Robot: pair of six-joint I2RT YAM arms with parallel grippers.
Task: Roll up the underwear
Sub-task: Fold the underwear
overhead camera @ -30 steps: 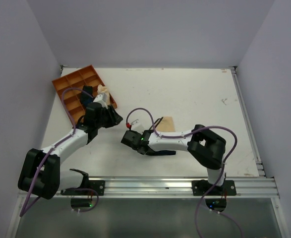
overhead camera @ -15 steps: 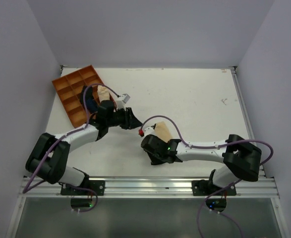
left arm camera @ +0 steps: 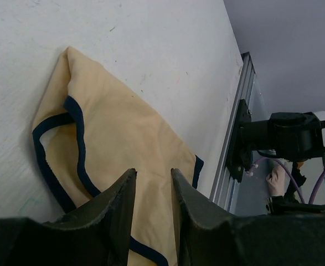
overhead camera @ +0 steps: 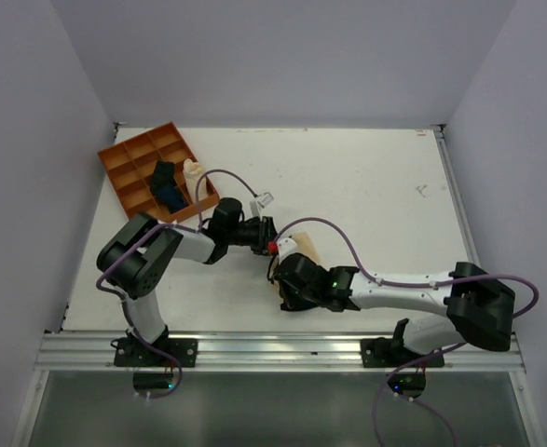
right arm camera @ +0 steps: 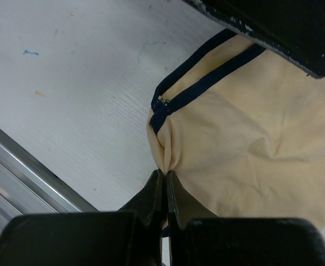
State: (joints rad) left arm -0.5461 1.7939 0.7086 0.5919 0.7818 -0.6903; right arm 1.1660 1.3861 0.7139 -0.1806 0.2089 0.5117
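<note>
The underwear (overhead camera: pixel 304 248) is a beige cloth with a dark edge band, lying flat near the table's middle. In the left wrist view the underwear (left arm camera: pixel 123 130) spreads out under my left gripper (left arm camera: pixel 152 176). Its jaws stand a little apart over the cloth near its near edge, and nothing is pinched between them. My left gripper (overhead camera: pixel 267 238) comes at the cloth from the left. My right gripper (right arm camera: pixel 165 173) is shut on a puckered fold at the edge of the underwear (right arm camera: pixel 251 138), close to a corner of the band. From above, my right gripper (overhead camera: pixel 290 269) sits at the cloth's near side.
An orange compartment tray (overhead camera: pixel 124 175) stands at the back left, holding a dark blue roll (overhead camera: pixel 167 186) and a cream roll (overhead camera: pixel 192 171). An aluminium rail (overhead camera: pixel 282 349) runs along the near table edge. A left finger (right arm camera: pixel 273 27) crosses the top of the right wrist view.
My left gripper has swung right from the tray to the underwear, its jaws narrowing. My right gripper has moved toward the near edge and to the cloth's near side.
</note>
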